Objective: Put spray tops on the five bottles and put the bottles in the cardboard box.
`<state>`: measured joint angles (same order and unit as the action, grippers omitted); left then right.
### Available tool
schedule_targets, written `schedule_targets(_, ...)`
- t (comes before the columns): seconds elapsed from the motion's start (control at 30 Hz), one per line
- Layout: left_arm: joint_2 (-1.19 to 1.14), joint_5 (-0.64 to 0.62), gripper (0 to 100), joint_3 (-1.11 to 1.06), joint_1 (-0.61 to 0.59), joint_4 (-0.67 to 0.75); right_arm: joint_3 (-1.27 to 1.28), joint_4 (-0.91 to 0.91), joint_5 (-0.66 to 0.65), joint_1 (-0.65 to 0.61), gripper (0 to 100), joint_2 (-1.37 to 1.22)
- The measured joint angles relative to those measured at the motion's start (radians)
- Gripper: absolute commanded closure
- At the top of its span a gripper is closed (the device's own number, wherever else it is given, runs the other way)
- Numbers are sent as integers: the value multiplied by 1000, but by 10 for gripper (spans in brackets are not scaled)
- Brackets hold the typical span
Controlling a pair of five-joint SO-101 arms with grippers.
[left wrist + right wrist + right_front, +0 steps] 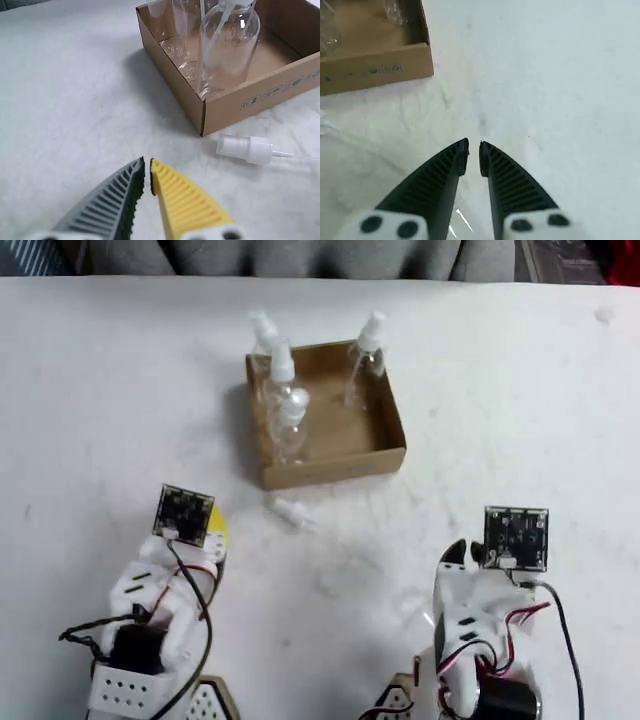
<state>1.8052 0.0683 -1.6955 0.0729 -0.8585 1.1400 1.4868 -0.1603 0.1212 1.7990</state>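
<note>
Four clear bottles [290, 430], each wearing a white spray top, stand upright inside the open cardboard box [335, 468] at the middle of the white table [100, 390]. Three line its left side and one stands in its far right corner. One loose spray top [245, 149] lies on its side on the table just in front of the box's near wall, its thin tube pointing right. The left gripper [147, 167], with one grey and one yellow finger, hangs over the table near and left of the box, tips together on nothing. The right gripper [473, 150], black-fingered, sits near and right of the box, its tips all but meeting and holding nothing.
</note>
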Motion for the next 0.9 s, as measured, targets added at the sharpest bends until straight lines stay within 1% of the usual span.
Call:
schedule_targets(0.2, 0, 0, 976, 0, 0, 0, 2, -5, 0, 0, 981, 0)
schedule_targets(0.4, 0, 0, 976, 0, 0, 0, -97, -5, -14, 0, 981, 0)
schedule_targets(0.47, 0, 0, 976, 0, 0, 0, -127, -5, -91, 0, 981, 0)
schedule_targets(0.6, 0, 0, 976, 0, 0, 0, -186, 49, -315, 0, 982, 0)
schedule_targets(0.67, 0, 0, 976, 0, 0, 0, -227, 84, -367, 0, 981, 0)
schedule_targets(0.73, 0, 0, 976, 0, 0, 0, -275, 107, -354, 15, 981, -5)
schedule_targets(0.8, 0, 0, 976, 0, 0, 0, -338, 115, -302, 66, 981, -52)
schedule_targets(0.9, 0, 0, 976, 0, 0, 0, -445, 153, -222, 130, 981, -193)
